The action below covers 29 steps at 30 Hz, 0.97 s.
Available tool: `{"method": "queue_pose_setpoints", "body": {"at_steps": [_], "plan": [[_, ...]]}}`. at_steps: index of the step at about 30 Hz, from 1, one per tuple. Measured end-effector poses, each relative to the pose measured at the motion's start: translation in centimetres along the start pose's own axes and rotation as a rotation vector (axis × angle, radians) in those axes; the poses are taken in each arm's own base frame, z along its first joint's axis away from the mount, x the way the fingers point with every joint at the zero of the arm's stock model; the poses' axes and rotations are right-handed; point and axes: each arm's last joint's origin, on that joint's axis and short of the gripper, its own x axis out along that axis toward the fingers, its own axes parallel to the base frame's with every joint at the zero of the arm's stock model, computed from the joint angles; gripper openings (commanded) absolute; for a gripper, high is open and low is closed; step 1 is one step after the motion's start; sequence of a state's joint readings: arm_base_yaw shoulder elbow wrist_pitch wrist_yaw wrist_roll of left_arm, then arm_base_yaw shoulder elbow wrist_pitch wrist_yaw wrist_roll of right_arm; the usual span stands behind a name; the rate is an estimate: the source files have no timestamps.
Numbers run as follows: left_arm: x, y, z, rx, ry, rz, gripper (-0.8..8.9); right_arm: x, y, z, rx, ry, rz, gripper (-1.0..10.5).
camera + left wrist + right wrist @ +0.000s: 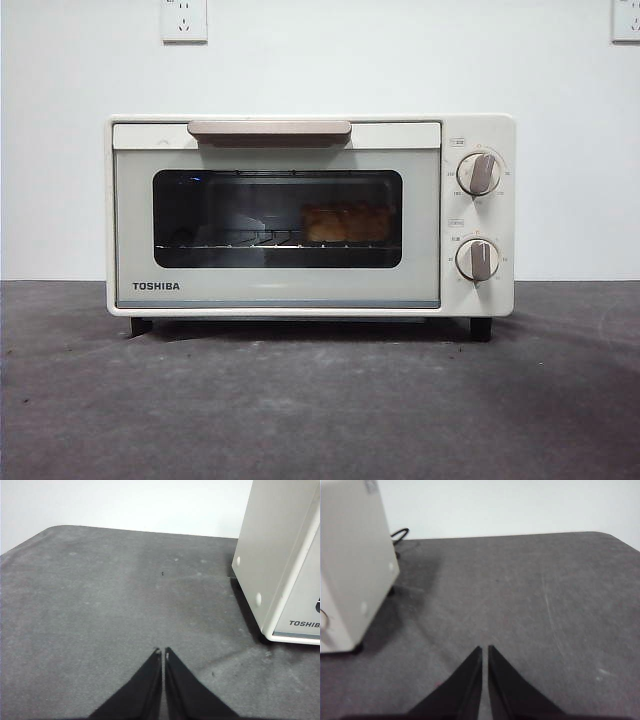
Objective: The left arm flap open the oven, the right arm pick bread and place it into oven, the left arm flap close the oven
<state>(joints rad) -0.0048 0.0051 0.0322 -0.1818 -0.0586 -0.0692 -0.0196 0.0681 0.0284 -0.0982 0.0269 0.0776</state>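
The cream-white TOSHIBA oven (310,215) stands in the middle of the grey table with its door shut and its beige handle (269,129) up. The golden bread (346,223) lies on the rack inside, at the right of the dark window. My left gripper (162,652) is shut and empty over bare table, apart from the oven's side (280,555). My right gripper (484,648) is shut and empty over bare table on the oven's other side (350,565). Neither arm shows in the front view.
Two beige knobs (479,173) sit on the oven's right panel. A black cable (399,533) runs behind the oven. Wall sockets (184,19) are on the white wall behind. The table's rounded corners show in both wrist views.
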Motion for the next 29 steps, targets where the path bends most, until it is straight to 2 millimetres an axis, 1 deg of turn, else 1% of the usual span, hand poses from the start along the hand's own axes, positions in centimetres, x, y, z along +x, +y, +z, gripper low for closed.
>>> {"method": "queue_pose_setpoints", "body": {"at_steps": [1,4,16,29], "plan": [[0.0,0.0,0.01,0.0,-0.001,0.0,0.2,0.03,-0.05,-0.45,0.0,0.013,-0.002,0.2],[0.0,0.01,0.0,0.0,-0.001,0.002,0.2,-0.12,-0.08,-0.67,-0.004,0.029,-0.005,0.2],[0.0,0.01,0.01,0.0,-0.001,0.003,0.2,-0.28,-0.01,-0.65,-0.051,0.022,0.021,0.2],[0.0,0.01,0.01,0.0,-0.001,0.003,0.2,-0.28,-0.01,-0.62,-0.055,0.018,0.022,0.2]]}}
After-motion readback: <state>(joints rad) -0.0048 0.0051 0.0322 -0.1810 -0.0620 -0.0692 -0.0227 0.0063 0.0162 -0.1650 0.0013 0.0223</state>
